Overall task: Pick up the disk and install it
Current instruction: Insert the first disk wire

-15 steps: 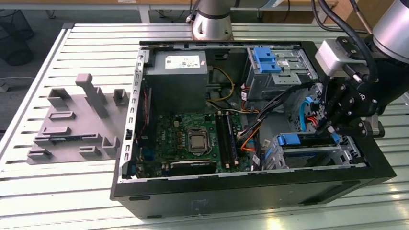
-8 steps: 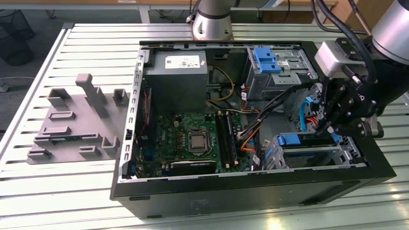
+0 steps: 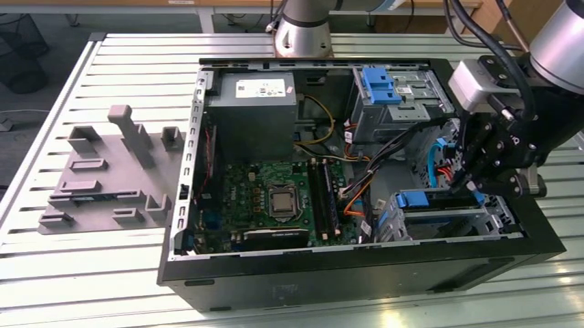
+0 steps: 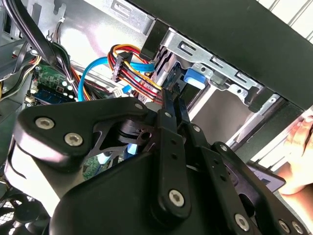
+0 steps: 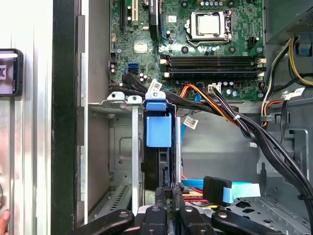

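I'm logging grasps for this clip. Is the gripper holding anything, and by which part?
It cannot be told: the gripper sits at the edge of the disk standing in its bay, fingers close together.

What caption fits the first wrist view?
Gripper at the disk standing edgewise in its metal bay below the motherboard.

Slatted aluminium table (image 3: 119, 273), light grey profile with long grooves. Open black computer case (image 3: 365, 273) lies on its side directly on it, toward the exterior view's right, interior facing up. Grey fixture plate (image 3: 100, 181) with raised blocks and one tall post sits flat on the slats just beside the case, on the exterior view's left. Robot arm base (image 3: 303, 27) stands at the table's far edge, behind the case. Bare slats around both items.
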Tool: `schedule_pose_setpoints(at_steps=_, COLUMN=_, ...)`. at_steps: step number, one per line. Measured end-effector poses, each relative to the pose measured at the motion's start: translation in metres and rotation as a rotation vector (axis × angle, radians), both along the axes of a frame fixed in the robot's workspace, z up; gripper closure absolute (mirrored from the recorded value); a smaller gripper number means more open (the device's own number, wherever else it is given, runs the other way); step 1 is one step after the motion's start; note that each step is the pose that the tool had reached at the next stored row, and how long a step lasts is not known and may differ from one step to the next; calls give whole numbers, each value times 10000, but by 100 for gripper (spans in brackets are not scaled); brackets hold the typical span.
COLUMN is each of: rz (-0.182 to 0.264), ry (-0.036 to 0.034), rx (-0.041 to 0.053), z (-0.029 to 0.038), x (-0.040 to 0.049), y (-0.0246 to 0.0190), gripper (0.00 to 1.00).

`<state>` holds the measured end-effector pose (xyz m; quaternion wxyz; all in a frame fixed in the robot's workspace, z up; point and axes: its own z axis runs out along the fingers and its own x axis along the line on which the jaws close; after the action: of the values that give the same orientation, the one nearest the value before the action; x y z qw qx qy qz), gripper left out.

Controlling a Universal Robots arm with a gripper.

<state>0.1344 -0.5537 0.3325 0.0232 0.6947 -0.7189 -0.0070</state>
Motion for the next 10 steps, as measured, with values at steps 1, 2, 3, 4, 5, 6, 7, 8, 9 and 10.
schedule_pose_setpoints(at_steps=1, rz=-1, ry=4, rx=0, z=-2, x=0, y=0, gripper=84)
schedule_pose_setpoints(at_steps=2, rz=-2, ry=7, rx=1, z=-5, x=0, y=0, gripper=84)
schedule_pose_setpoints(at_steps=3, rz=-4, ry=11, rx=7, z=-11, x=2, y=0, gripper=84)
schedule_pose_setpoints(at_steps=4, rz=-6, ry=14, rx=8, z=-14, x=3, y=0, gripper=84)
schedule_pose_setpoints(at_steps=5, rz=-7, ry=18, rx=9, z=-17, x=4, y=0, gripper=84)
schedule_pose_setpoints(at_steps=6, rz=-8, ry=20, rx=12, z=-22, x=6, y=0, gripper=84)
schedule_pose_setpoints(at_steps=7, rz=-10, ry=23, rx=19, z=-28, x=7, y=0, gripper=84)
schedule_pose_setpoints(at_steps=8, rz=-11, ry=25, rx=23, z=-33, x=8, y=0, gripper=84)
schedule_pose_setpoints(at_steps=9, rz=-12, ry=26, rx=22, z=-35, x=11, y=0, gripper=84)
schedule_pose_setpoints(at_steps=10, rz=-13, ry=26, rx=23, z=-35, x=11, y=0, gripper=84)
